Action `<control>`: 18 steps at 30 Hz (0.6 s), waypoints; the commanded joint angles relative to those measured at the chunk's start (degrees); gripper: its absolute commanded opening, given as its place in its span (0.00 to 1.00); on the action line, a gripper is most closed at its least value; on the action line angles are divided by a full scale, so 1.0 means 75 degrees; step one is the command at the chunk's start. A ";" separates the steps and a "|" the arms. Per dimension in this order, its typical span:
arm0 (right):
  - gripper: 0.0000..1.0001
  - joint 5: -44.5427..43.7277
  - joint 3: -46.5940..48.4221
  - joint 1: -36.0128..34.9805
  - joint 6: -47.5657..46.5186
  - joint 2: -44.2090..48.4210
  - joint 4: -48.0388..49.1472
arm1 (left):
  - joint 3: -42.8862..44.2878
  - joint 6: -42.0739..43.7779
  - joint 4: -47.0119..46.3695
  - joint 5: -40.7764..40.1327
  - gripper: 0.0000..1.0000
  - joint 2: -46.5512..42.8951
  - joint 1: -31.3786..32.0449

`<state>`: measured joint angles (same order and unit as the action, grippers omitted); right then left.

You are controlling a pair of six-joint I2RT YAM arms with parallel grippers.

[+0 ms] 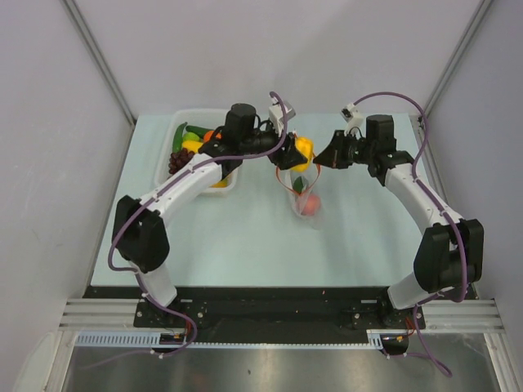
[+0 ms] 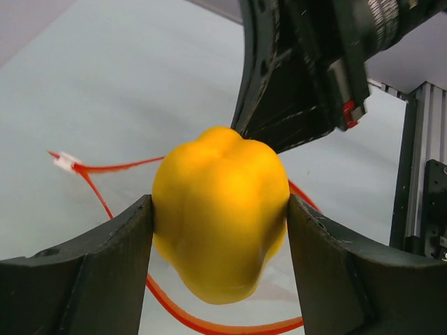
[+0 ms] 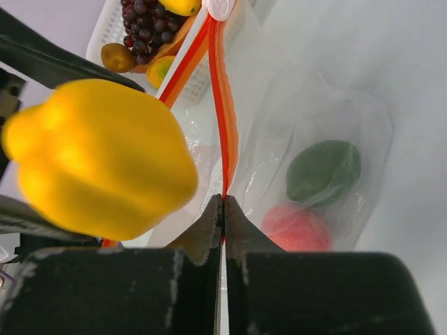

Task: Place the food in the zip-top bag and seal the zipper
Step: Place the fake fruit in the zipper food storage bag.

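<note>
Left wrist view: left tool [image 2: 220,262] spread wide, both fingers pressed on the sides of the yellow bell pepper [image 2: 220,216], above the zipper [image 2: 119,166] loop.

Right wrist view only: right tool [image 3: 223,206] pressed together, pinching the zipper. Zip-top bag [image 3: 349,125] holds a green piece [image 3: 323,171] and a pink-red piece [image 3: 297,229].

Top view: both arms bent inward to frame centre over the surface [image 1: 221,237]. Tray [image 1: 204,112] with grapes [image 1: 178,159] at upper left.
</note>
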<state>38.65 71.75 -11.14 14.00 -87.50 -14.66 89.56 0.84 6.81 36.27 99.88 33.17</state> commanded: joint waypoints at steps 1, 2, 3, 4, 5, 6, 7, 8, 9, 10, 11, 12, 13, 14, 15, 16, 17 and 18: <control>0.00 0.0354 0.0032 0.0219 0.0102 0.0429 0.0220 | 0.0057 -0.0346 0.0146 -0.0230 0.65 0.0241 0.0007; 0.00 0.0366 0.0032 0.0242 0.0091 0.0441 0.0185 | 0.0163 -0.0323 0.0275 -0.0242 0.70 0.0277 0.0007; 0.00 0.0400 0.0032 0.0266 0.0079 0.0464 0.0161 | 0.0350 -0.0288 0.0508 -0.0266 0.76 0.0265 0.0007; 0.00 0.0424 0.0032 0.0289 0.0044 0.0476 0.0115 | 0.0433 -0.0172 0.0603 -0.0266 0.90 0.0231 -0.0004; 0.00 0.0459 0.0032 0.0324 0.0032 0.0476 0.0103 | 0.0515 -0.0136 0.0801 -0.0127 0.97 0.0172 -0.0051; 0.00 0.0494 0.0032 0.0336 0.0032 0.0476 0.0114 | 0.0725 -0.0124 0.0931 0.0002 1.00 0.0183 -0.0121; 0.00 0.0506 0.0032 0.0348 0.0020 0.0464 0.0137 | 0.0866 -0.0217 0.1106 0.0096 0.99 0.0206 -0.0214; 0.00 0.0529 0.0032 0.0360 0.0020 0.0464 0.0149 | 0.1007 -0.0334 0.1398 0.0202 1.00 0.0230 -0.0436; 0.00 0.0553 0.0032 0.0371 0.0020 0.0453 0.0207 | 0.1205 -0.0451 0.1517 0.0342 1.00 0.0265 -0.0589; 0.00 0.0565 0.0032 0.0383 0.0032 0.0441 0.0231 | 0.1277 -0.0684 0.1588 0.0355 1.00 0.0254 -0.0927; 0.00 0.0588 0.0032 0.0406 0.0043 0.0441 0.0266 | 0.1301 -0.0791 0.1623 0.0204 1.00 0.0207 -0.1104; 0.00 0.0588 0.0032 0.0395 0.0044 0.0417 0.0301 | 0.1208 -0.0908 0.1554 0.0075 1.00 0.0056 -0.1315; 0.00 0.0588 0.0032 0.0418 0.0032 0.0417 0.0325 | 0.1126 -0.1048 0.1495 -0.0100 1.00 -0.0015 -0.1735; 0.00 0.0600 0.0032 0.0418 0.0043 0.0417 0.0337 | 0.1044 -0.1073 0.1425 -0.0334 1.00 -0.0062 -0.1959; 0.00 0.0600 0.0032 0.0430 0.0067 0.0406 0.0383 | 0.0939 -0.0992 0.1459 -0.0881 1.00 -0.0086 -0.2170; 0.00 0.0623 0.0032 0.0419 0.0079 0.0394 0.0407 | 0.0938 -0.0898 0.1691 -0.1293 1.00 -0.0040 -0.2544; 0.00 0.0612 0.0032 0.0430 0.0079 0.0394 0.0407 | 0.0973 -0.0781 0.1833 -0.1657 1.00 0.0053 -0.2721; 0.00 0.0623 0.0020 0.0419 0.0090 0.0371 0.0454 | 0.1054 -0.0664 0.1950 -0.2414 0.99 0.0124 -0.2874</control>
<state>41.91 71.70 -8.29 14.50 -85.91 -14.44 96.53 -4.32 17.72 32.14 102.00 17.54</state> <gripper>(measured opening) 0.010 0.996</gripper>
